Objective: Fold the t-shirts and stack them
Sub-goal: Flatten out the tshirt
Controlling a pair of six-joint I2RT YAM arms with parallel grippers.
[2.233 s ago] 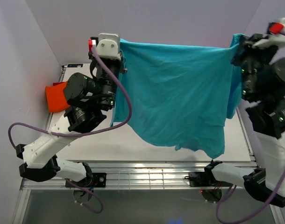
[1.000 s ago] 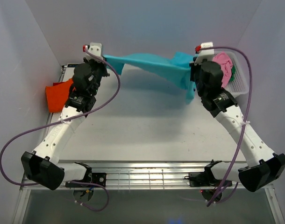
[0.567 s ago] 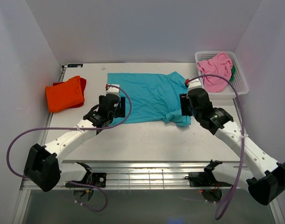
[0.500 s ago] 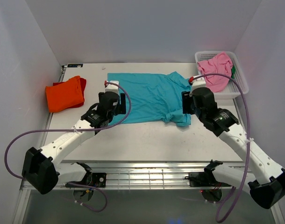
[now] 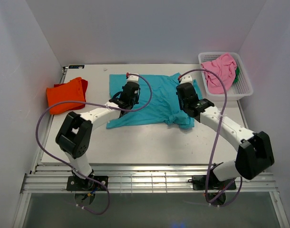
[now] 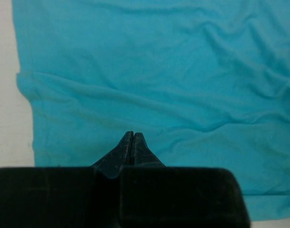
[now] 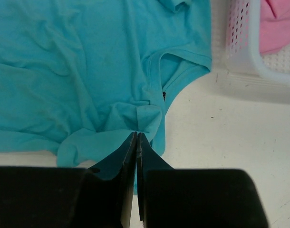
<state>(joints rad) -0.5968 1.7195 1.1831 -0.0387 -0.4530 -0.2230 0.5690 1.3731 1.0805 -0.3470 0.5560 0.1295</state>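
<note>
Both arms have swung in over the teal shirt, which now lies flat on the table. Left claw and right claw are pressed together, holding nothing. Cloth's light and floppy, so I'd pinch the hem corners.

The teal t-shirt under the left gripper is made of soft, matt, creased cloth; the basket is moulded in white perforated plastic.
</note>
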